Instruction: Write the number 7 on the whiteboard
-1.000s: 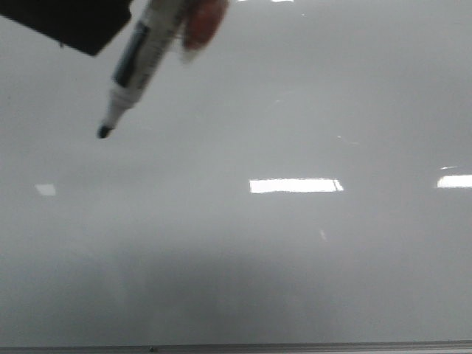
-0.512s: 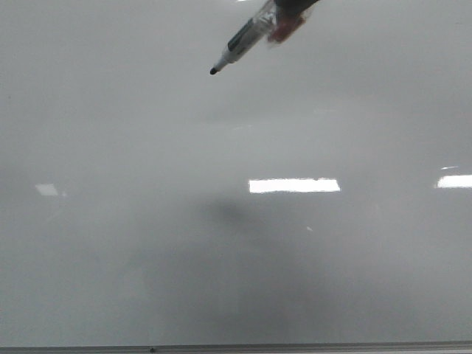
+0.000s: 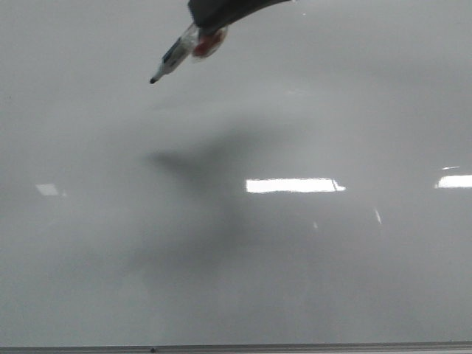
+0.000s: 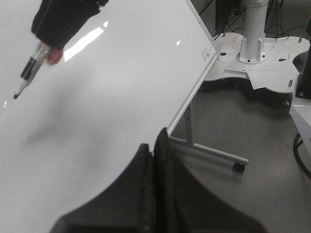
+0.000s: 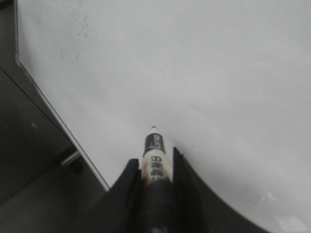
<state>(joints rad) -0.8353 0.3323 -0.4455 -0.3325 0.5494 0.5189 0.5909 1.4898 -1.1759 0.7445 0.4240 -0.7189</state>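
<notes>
Whiteboard [image 3: 310, 280] is blank so far, no number 7 on it yet. Our right gripper [image 5: 154, 167] is clamped on the marker [image 3: 177, 55], cap off, tip aimed at approx 8 o'clock in front view. Left gripper [image 4: 154, 160] is pressed closed w/ nothing in it, parked off the board's edge. Marker has swung from centre-top toward 11 o'clock, and its shadow is darker now, so we judge the tip is closing on the start of the top stroke.

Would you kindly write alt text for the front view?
A marker held by the right hand points down-left over a blank glossy whiteboard, casting a soft shadow. No number 7 is drawn yet.
</notes>
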